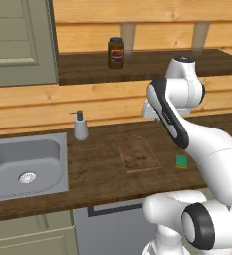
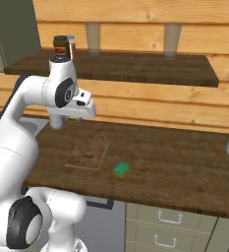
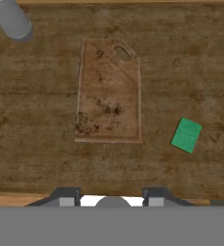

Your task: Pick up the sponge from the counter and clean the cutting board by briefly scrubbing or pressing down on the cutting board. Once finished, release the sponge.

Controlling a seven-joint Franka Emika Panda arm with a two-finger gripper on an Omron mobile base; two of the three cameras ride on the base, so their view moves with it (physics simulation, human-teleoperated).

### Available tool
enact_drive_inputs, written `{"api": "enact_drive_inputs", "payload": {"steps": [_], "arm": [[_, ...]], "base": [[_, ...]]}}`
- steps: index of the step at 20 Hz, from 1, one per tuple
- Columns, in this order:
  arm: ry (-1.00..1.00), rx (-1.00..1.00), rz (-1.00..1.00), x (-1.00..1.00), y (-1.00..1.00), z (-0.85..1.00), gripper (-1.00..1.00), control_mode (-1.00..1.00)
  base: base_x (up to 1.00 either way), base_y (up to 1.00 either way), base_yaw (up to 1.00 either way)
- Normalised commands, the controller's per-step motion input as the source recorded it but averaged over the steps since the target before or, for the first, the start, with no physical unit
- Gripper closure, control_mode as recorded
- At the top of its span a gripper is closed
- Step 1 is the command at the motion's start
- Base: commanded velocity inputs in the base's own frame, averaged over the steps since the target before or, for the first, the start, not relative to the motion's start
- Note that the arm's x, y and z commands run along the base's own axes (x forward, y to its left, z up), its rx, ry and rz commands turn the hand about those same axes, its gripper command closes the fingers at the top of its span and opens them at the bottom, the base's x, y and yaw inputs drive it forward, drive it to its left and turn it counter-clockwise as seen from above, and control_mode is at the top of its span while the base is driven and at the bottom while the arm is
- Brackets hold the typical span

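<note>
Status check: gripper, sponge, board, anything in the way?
Gripper high over the counter, jaws open, empty. Sponge on the counter beside the cutting board, apart from it. Nothing between the gripper and the sponge.

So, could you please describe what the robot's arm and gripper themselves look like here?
The arm is made of glossy white rounded segments with dark, nearly black bands and caps at the joints. No cables are visible on it, but there is a small marking on one dark joint cap. The gripper has two small dark finger tips with lighter grey faces, seen in the hand view.
</note>
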Motion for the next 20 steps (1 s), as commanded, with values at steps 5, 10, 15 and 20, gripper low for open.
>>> {"api": "enact_drive_inputs", "payload": {"steps": [5,10,15,20], "arm": [[0.0,0.03,-0.01,-0.03,-0.34,-0.15,-1.0,-1.0],[0.12,0.2,-0.28,0.0,-0.99,-0.79,-1.0,-1.0],[0.02,0.05,-0.16,0.24,-0.71,-0.98,-1.0,-1.0],[0.0,-0.1,0.0,0.55,-0.15,-0.85,-1.0,-1.0]], "base": [[0.0,0.0,0.0],[0.0,0.0,0.0],[0.0,0.0,0.0],[0.0,0.0,0.0]]}}
